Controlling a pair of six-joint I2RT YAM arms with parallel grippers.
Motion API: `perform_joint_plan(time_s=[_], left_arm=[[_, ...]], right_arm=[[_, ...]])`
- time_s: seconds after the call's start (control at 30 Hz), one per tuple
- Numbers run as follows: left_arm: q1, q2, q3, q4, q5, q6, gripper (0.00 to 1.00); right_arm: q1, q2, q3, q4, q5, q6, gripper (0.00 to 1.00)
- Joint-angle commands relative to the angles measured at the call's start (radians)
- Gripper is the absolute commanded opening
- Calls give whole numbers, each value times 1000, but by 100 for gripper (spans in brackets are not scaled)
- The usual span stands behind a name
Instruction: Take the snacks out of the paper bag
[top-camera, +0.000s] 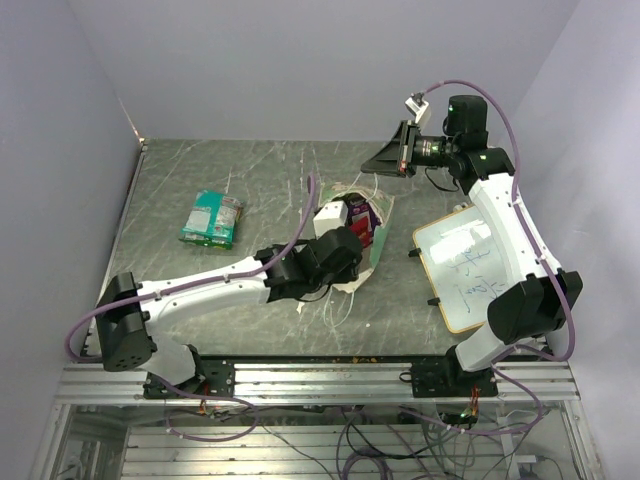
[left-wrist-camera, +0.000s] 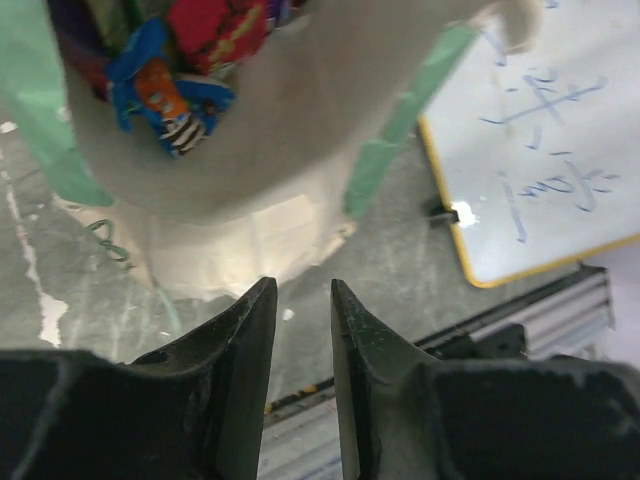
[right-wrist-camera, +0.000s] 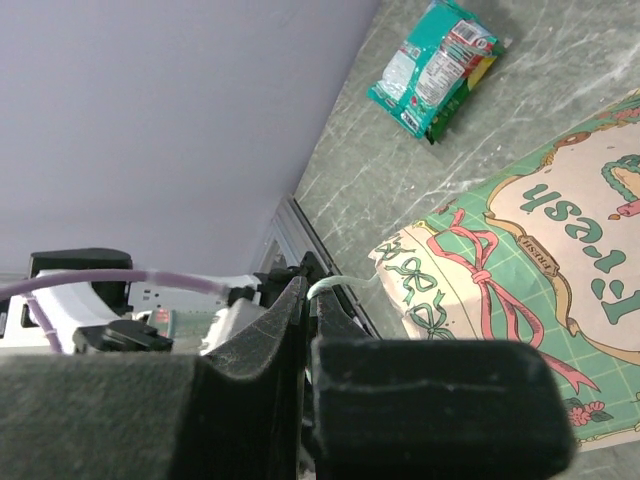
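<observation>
The paper bag lies mid-table, beige with mint green sides and green print, also in the right wrist view. Its mouth shows in the left wrist view, with a red packet and a blue-orange packet inside. A purple packet shows in the mouth from above. Green snack bags lie on the table at the left, also in the right wrist view. My left gripper is open and empty just before the bag. My right gripper, raised at the back, is shut on the bag's string handle.
A wood-framed whiteboard with blue writing lies at the right, close to the bag, and also shows in the left wrist view. The aluminium rail runs along the near edge. Walls close the table at the back and sides.
</observation>
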Motion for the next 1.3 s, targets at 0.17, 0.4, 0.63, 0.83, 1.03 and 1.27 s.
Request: perform_joint_plan(time_s=[0.17,0.4,0.63,0.83,1.03,1.27], left_arm=[[2,93,-59,159,-185,-11,33],[12,231,28,62,-273,-78,37],[38,313,81,19,-290,-117,59],[59,385,133,-44,-306,-139,66],[90,418,147,-80,-313,-154,64],[123,462,190,-70,-284,-86,61]], right_arm=[[3,-22,25,27,7,13,0],[3,-27,13,46,3,35,0],[2,-10,32,32,-18,25,0],[3,-6,31,31,-33,22,0],[3,-2,43,38,-43,29,0],[3,-12,33,43,-47,34,0]])
